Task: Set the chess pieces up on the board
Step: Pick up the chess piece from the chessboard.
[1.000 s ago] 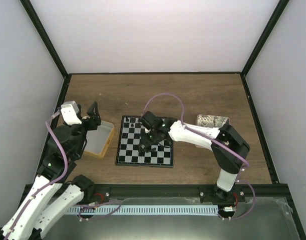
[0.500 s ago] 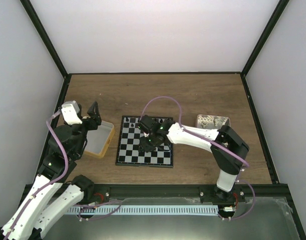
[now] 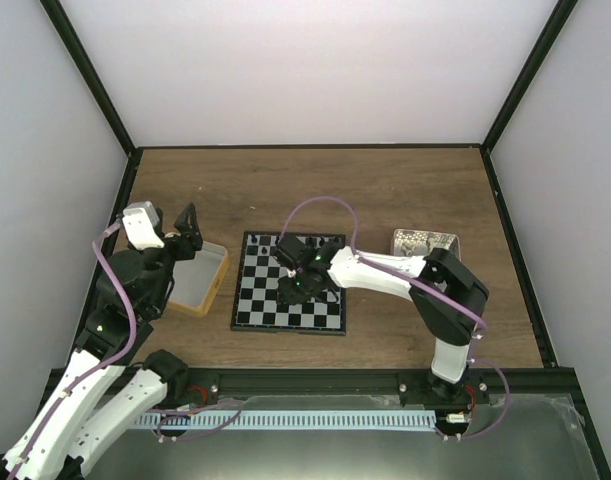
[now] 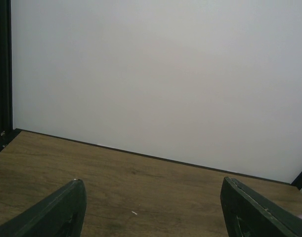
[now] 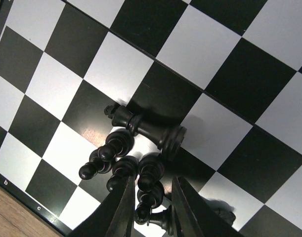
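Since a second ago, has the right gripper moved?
Yes. The right gripper has lowered slightly over the board.

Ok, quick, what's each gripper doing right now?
Left gripper: open, empty.
Right gripper: closing on a black chess piece on the board.

A brown wooden surface (image 3: 385, 190) carries a yellow-rimmed tray (image 3: 197, 306) at the left and a small grey tray (image 3: 453, 238) at the right, well apart. White walls (image 3: 305, 70) stand around.
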Robot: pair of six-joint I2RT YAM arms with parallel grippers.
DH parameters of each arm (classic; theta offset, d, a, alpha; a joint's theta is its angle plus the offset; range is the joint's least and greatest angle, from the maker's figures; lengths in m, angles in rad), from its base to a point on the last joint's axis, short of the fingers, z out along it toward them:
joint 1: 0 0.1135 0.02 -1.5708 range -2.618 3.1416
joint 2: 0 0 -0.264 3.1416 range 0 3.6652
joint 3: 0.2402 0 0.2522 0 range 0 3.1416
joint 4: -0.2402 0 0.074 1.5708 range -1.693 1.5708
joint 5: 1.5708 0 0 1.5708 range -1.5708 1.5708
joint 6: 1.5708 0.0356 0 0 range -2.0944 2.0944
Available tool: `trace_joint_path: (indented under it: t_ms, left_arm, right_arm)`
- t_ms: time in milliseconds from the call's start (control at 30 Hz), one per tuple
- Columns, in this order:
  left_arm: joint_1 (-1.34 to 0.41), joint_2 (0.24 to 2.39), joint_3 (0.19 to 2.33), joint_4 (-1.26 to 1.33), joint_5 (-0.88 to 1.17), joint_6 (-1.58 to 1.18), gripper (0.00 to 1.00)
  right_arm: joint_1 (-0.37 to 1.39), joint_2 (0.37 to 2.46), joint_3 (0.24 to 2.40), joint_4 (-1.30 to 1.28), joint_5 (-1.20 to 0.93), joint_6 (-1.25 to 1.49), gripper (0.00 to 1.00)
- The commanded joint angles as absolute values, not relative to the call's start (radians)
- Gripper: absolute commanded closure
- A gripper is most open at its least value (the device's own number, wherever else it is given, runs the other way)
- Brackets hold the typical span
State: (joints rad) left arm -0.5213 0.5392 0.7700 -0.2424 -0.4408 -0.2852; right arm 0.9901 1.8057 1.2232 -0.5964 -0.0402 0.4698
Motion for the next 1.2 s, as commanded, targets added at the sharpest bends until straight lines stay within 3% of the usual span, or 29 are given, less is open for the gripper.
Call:
trace_joint_path:
  t_ms: [0,333,600,900,1167]
  left_arm:
    - [-0.517,0.540,0.762,-0.242,-0.438,-0.288,0.24]
    - [-0.517,0.546,0.765,-0.245,-0.437,-0.287,0.24]
    - [-0.517,0.545,0.764,-0.248,-0.441,-0.286,0.24]
    - [-0.517,0.537,0.765,-0.247,-0.444,-0.287,0.24]
    - [-0.517,0.534,0.764,-0.247,-0.442,-0.288,0.24]
  right_arm:
    - [0.995,1.815,1.214,-0.583,-0.026,0.483,0.78]
    - [0.994,1.834,1.199,-0.566,-0.006,0.489,0.83]
    - [0.993,1.797,1.193,-0.559,0.056,0.507,0.96]
    - [0.992,1.769,1.246,-0.597,0.223,0.543,0.95]
    - [0.980,1.848,1.395,-0.587,0.246,0.488,0.95]
